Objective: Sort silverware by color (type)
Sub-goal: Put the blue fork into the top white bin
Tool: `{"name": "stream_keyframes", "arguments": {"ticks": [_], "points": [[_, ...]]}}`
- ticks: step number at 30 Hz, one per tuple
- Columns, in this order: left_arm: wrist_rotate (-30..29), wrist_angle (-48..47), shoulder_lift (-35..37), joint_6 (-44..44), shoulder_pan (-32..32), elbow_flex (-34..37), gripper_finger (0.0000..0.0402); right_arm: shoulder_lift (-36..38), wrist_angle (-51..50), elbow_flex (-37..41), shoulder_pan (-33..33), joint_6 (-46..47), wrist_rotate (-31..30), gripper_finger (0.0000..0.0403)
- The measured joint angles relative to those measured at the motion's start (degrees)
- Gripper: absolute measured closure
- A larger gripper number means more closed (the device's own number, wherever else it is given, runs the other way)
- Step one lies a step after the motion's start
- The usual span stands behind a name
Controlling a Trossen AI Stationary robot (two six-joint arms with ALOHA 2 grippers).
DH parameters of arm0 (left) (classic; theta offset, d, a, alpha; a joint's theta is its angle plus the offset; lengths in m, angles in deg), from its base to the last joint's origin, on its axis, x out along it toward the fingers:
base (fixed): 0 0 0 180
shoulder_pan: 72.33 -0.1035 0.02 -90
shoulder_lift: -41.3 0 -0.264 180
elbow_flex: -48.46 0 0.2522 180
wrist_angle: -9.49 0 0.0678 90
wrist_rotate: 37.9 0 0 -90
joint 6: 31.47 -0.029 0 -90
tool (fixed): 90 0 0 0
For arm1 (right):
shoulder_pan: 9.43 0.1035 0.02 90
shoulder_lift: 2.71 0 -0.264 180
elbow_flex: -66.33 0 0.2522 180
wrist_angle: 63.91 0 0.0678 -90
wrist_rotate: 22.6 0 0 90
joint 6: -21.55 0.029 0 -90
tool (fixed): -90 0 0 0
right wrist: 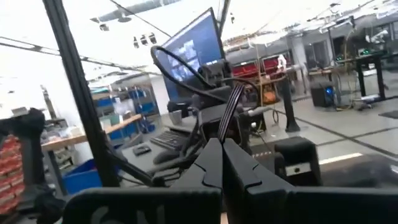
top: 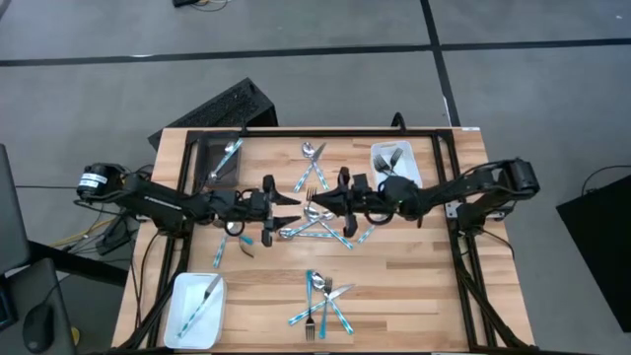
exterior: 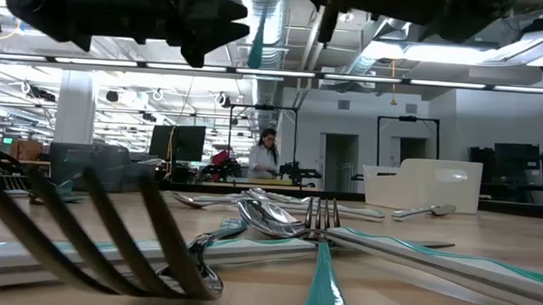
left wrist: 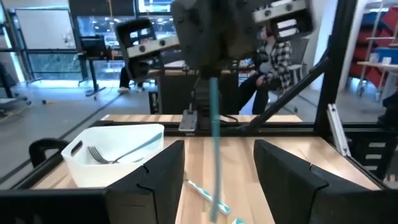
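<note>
Several pieces of silverware (top: 314, 219) lie heaped at mid-worktop, with a second cluster (top: 321, 304) near the front edge and loose pieces behind. The high view shows the sorting so far: forks in a white tray (top: 394, 161) at the back right, one piece in a white tray (top: 197, 310) at the front left, one in the dark bin (top: 219, 160) at the back left.

Left gripper (top: 288, 199) hovers beside the central heap, jaws partly open, nothing between them. Right gripper (top: 317, 202) faces it across the heap, jaws fully closed. Left wrist and low views show a teal handle (left wrist: 214, 137) hanging upright below the right gripper; whether it is clamped, cannot tell.

No legible writing.

Worktop (top: 414, 286) is pale wood in a black frame. Low view shows an open workshop with ceiling ducts, monitors and a person (exterior: 265, 156) at a far bench.
</note>
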Motion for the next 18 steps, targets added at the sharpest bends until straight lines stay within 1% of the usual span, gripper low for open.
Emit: {"name": "stream_keyframes", "arguments": {"ticks": [4, 10, 13, 18], "points": [[0.0, -2.6, 0.0, -0.8, 0.0, -1.4, 0.0219, -0.2, -0.4, 0.1, 0.0, 0.0, 0.2, 0.0387], [-0.7, -2.9, -0.3, -0.8, 0.0, -1.4, 0.0219, 2.8, -2.3, 0.1, 0.1, -1.1, 0.2, 0.0387], [-0.6, -0.9, -2.2, -0.8, 0.0, -1.4, 0.0219, 3.0, -2.4, 0.1, 0.1, -1.3, 0.2, 0.0387], [-0.6, 5.8, -7.4, -0.1, -0.1, -1.4, 0.0219, 3.0, -2.8, 0.1, 0.1, -1.3, 0.2, 0.0387]]}}
